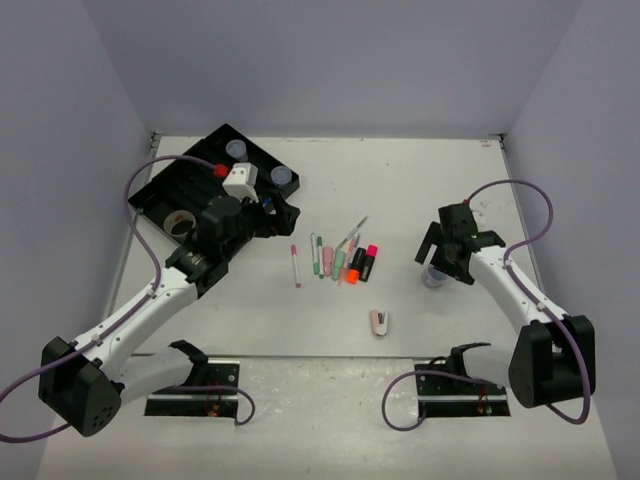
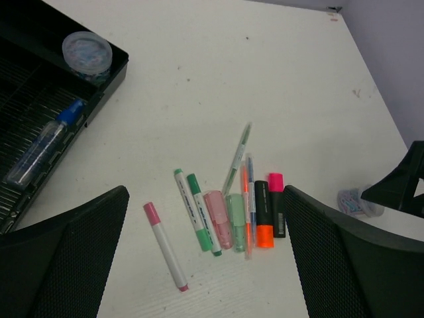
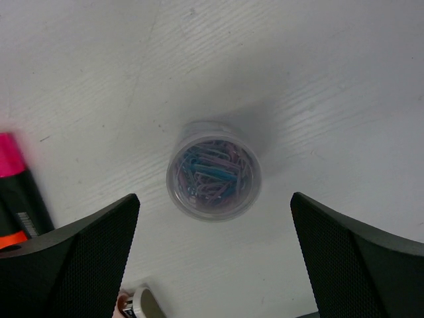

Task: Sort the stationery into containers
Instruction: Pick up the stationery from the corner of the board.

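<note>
The black divided tray (image 1: 165, 185) lies at the far left and holds two round jars (image 1: 236, 150) (image 1: 284, 178), a tape ring (image 1: 181, 222) and a clear glue tube with a blue cap (image 2: 43, 142). A row of pens and markers (image 1: 340, 262) lies on the table's middle, with a pink-capped white marker (image 2: 164, 246) leftmost. My left gripper (image 1: 282, 213) hovers open and empty between the tray and the pens, also shown in the left wrist view (image 2: 205, 265). My right gripper (image 3: 215, 258) is open above and around a third jar (image 3: 213, 171) of paper clips, standing on the table (image 1: 434, 277).
A small pink-white stapler piece (image 1: 380, 321) lies near the front of the table, its tip in the right wrist view (image 3: 136, 305). A pink-and-black highlighter (image 3: 16, 185) lies left of the jar. Grey walls close in three sides.
</note>
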Robot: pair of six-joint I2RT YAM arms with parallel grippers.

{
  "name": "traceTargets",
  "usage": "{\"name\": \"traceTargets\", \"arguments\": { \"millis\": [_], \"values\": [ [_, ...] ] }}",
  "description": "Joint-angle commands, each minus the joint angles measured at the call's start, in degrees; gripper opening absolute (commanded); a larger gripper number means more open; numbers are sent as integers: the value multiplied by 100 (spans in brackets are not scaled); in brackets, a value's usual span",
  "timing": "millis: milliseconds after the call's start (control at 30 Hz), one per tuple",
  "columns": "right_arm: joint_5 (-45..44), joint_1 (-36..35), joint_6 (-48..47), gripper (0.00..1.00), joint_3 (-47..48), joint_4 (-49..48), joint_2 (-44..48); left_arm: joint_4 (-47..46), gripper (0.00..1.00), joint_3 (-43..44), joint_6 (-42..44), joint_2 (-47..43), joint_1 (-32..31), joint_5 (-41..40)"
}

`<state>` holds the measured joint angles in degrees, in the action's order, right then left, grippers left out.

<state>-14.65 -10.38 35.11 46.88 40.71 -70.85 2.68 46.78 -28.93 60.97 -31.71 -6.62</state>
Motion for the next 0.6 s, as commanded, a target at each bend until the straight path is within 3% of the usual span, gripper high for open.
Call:
{"name": "traceTargets", "arguments": {
  "millis": [0, 300, 467, 567],
  "values": [
    [269, 324, 63, 99, -132, -490, -22, -7, 100, 23, 244, 99, -98, 432],
    [708, 511, -98, 95, -177, -783, -622, -39, 100, 68, 372, 214, -141, 499],
    [882, 511, -184, 79, -294, -1020, -645, -26, 100, 59, 427, 205, -143, 394],
    [999, 492, -266, 51, -319, -1139, -512, -62, 100, 25, 459, 258, -143, 396]
  ]
}}
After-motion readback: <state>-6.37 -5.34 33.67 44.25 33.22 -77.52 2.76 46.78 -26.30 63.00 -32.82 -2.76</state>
